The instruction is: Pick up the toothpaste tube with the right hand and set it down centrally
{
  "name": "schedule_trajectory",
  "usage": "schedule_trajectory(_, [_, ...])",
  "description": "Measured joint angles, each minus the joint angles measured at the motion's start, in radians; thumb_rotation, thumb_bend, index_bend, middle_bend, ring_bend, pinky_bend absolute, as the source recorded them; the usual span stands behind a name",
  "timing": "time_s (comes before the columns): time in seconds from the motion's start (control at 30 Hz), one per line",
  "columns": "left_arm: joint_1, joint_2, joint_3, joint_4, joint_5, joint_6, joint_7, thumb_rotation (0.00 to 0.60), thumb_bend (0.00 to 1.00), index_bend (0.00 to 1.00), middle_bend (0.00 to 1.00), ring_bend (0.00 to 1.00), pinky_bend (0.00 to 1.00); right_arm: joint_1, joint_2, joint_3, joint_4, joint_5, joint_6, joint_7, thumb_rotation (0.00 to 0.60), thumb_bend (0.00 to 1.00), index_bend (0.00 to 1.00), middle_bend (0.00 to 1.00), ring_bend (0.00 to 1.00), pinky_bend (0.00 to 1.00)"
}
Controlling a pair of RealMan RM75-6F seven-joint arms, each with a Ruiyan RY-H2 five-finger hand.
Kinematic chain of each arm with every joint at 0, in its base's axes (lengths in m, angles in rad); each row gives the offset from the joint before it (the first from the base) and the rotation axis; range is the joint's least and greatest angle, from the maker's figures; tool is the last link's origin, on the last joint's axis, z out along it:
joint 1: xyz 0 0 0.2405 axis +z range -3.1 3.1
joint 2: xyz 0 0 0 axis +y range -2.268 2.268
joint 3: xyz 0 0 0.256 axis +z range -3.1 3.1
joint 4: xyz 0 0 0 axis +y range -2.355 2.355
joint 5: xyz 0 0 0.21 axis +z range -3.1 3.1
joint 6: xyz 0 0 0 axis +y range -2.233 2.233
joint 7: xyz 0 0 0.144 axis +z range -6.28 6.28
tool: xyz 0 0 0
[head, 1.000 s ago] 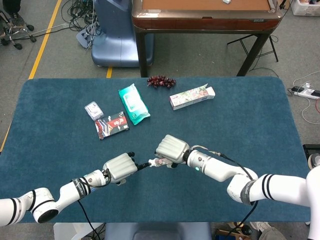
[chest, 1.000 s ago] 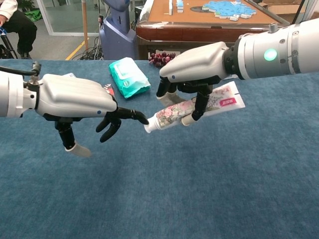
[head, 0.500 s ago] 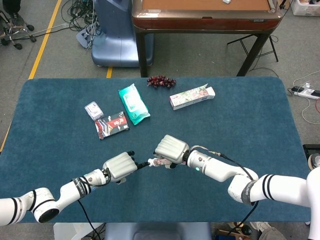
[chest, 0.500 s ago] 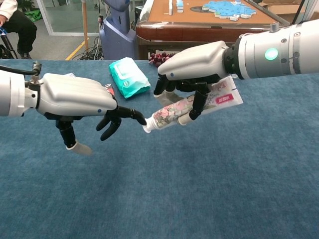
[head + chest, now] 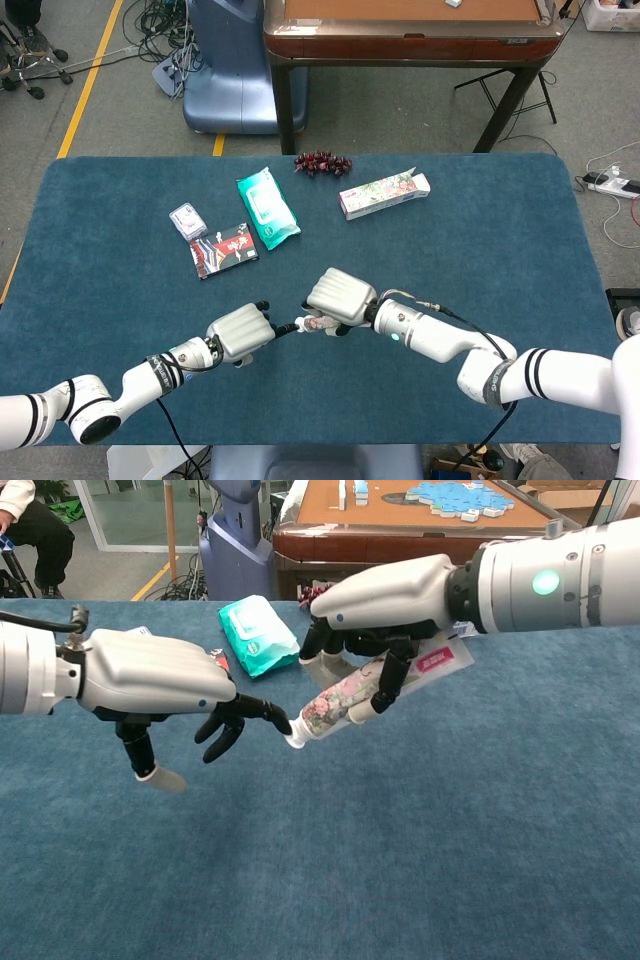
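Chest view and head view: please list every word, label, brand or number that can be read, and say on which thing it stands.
No text can be read with certainty.
Floral toothpaste tube in the right robot hand: pink label patch, print blurred.
Green soft wipes pack: white label, too small.
Floral carton box: print too small.
Red and black flat packet: print unreadable.
Small grey packet: unreadable.

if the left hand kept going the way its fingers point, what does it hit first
Probably the cap end of the toothpaste tube, held by the right hand. The left hand has a fingertip right at that cap already, though actual contact is unclear.
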Motion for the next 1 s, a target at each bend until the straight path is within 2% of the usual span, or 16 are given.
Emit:
schedule_trajectory(0.5, [-0.008, -0.008, 0.004, 0.009, -0.019, -0.004, 0.005, 0.600, 0.22, 0.14, 0.51, 0.47, 0.18, -0.009, -0.003, -0.005, 0.027, -0.056, 0.031, 0.069, 0.600, 1.00, 1.00, 0.90, 0.88, 0.73])
schedule_trajectory(1.0, [-0.012, -0.010, 0.010, 0.007, -0.026, -0.002, 0.009, 0.600, 0.22, 0.14, 0.51, 0.47, 0.18, -0.017, 0.003, -0.004, 0.031, -0.070, 0.050, 0.082, 0.600, 1.00, 1.00, 0.90, 0.88, 0.72])
